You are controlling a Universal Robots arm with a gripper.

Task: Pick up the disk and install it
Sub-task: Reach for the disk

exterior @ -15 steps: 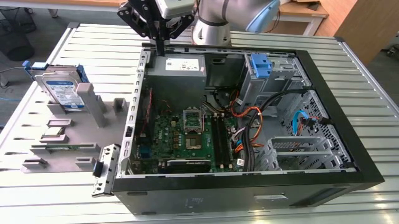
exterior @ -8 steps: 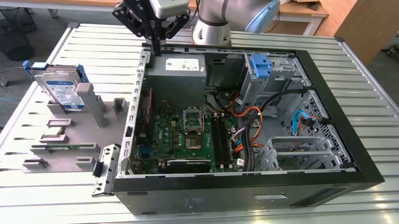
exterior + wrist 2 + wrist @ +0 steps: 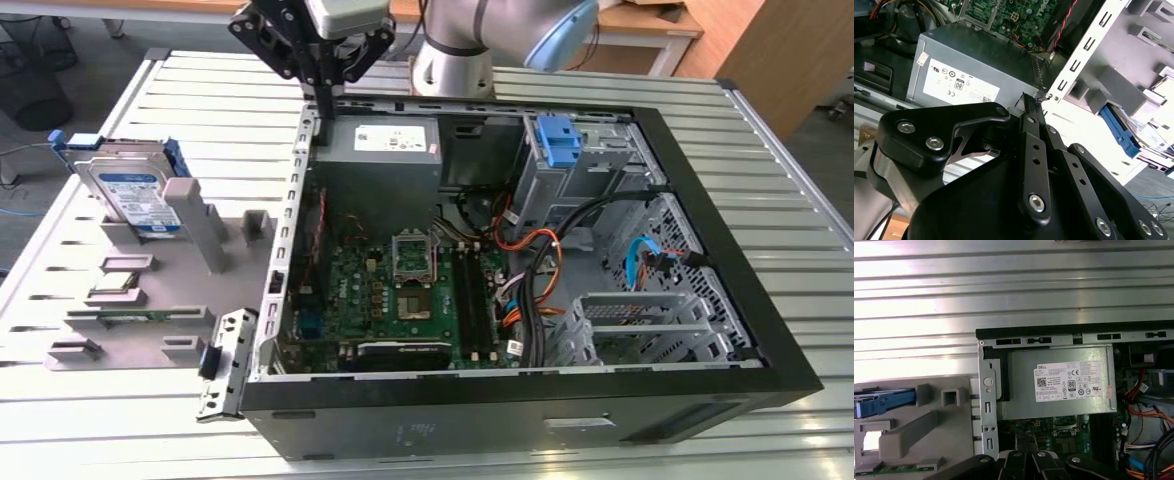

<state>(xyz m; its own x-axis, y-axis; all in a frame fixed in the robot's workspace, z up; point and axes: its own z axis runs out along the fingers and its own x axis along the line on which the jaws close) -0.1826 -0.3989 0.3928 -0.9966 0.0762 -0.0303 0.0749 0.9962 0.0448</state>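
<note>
We note the disk [image 3: 131, 190] at the exterior view's left. It stands on edge in a slot at the far end of a grey holder [image 3: 200, 235], label facing the near side, with blue rails on both edges. Nothing grips it. The holder lies on the slatted table [image 3: 747, 110], just beside the case's left wall. In the first wrist view one blue rail of the disk [image 3: 884, 401] shows at the holder's edge. In the second wrist view the disk [image 3: 1121, 135] sits behind the holder's grey posts.

Right of the disk, the claw [image 3: 324, 106] hangs fingers-down over the far left corner of the open case [image 3: 534, 415]. The tips are at the level of the case's rim; we cannot tell whether they touch it. In the second wrist view the claw [image 3: 1030, 98] has its two black fingers pressed together with nothing between them. The claw is well apart from the disk.

Inside the case, the grey supply [image 3: 380, 165] fills the far left corner, just beside the claw's tips. The green board [image 3: 400, 290] lies nearer. Further right we see a blue bracket [image 3: 558, 140] at the far wall, loose orange and black cables, and a metal cage [image 3: 641, 320] at the near right.
</note>
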